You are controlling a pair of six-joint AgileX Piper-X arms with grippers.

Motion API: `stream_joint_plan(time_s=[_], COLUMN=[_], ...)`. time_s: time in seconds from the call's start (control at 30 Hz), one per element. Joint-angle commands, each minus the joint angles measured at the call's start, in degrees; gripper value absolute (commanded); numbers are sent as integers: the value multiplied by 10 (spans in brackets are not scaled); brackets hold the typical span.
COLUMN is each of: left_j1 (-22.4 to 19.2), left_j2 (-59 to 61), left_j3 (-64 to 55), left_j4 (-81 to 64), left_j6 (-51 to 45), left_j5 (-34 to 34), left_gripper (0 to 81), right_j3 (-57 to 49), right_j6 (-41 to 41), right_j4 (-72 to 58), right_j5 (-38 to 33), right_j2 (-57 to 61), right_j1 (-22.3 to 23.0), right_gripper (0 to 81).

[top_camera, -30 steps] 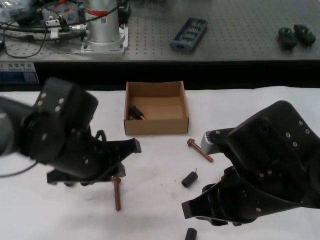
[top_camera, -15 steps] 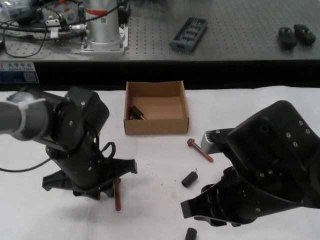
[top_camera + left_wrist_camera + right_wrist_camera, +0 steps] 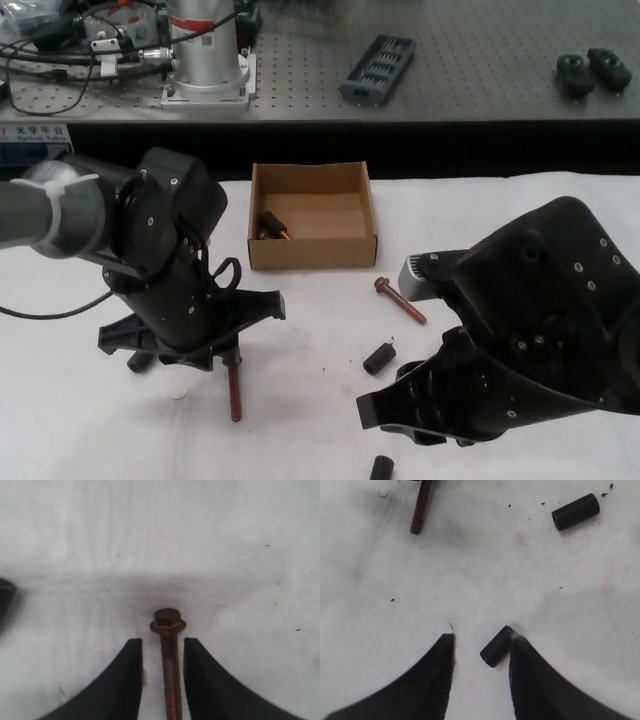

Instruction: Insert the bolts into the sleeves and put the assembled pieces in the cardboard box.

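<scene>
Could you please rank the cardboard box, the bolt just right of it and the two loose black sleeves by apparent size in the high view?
1. cardboard box
2. bolt right of the box
3. middle sleeve and near-edge sleeve: they look alike, and the second lies nearer the camera at the picture's edge, so I leave them unranked.

Legible text: none in any view.
Plate (image 3: 36, 148), blue and white, far left of frame, on dark front rail (image 3: 420, 140) of rear bench: line of characters over blue band, too small to read.
Blue band of plate carries lighter marks, likewise not resolved.
White sticker (image 3: 203, 42) on metal column (image 3: 205, 65), upper left: dark print, unreadable.
</scene>
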Motion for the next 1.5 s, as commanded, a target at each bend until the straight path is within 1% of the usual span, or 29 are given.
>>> stream_joint_plan(time_s=[0.0,0.1,0.37,0.7,0.97,1.03,1.07,1.13,1.2,1.33,1.47], left_j1=[0,-1,-7,-31,-35,-35,-35,-35,-31,-30,-30], left_j2=[3,6,21,34,64,68,68,68,68,65,32], left_j3=[-7,-7,-7,-7,-7,-7,-7,-9,-14,-24,-20], left_j4=[1,1,1,-26,24,33,33,29,22,17,12], left_j6=[-10,-31,-36,-50,-48,-48,-48,-38,-12,27,92], left_j5=[-9,-8,-5,5,7,10,19,31,61,95,90], left_gripper=[216,216,216,216,213,188,162,95,1,4,6], right_j3=[0,0,0,0,0,0,0,0,0,0,0], right_j6=[5,5,5,5,5,5,5,5,5,5,5], right_j4=[-16,-17,-18,-19,-19,-19,-19,-17,-12,3,16], right_j5=[0,0,0,0,0,0,0,0,0,0,-14], right_j2=[-8,-8,-8,-8,-8,-8,-8,-8,-8,-8,-8], right_j1=[-1,-1,-1,-1,-1,-1,-1,-1,-1,-1,-1], right_gripper=[286,286,286,286,286,286,286,286,286,286,286])
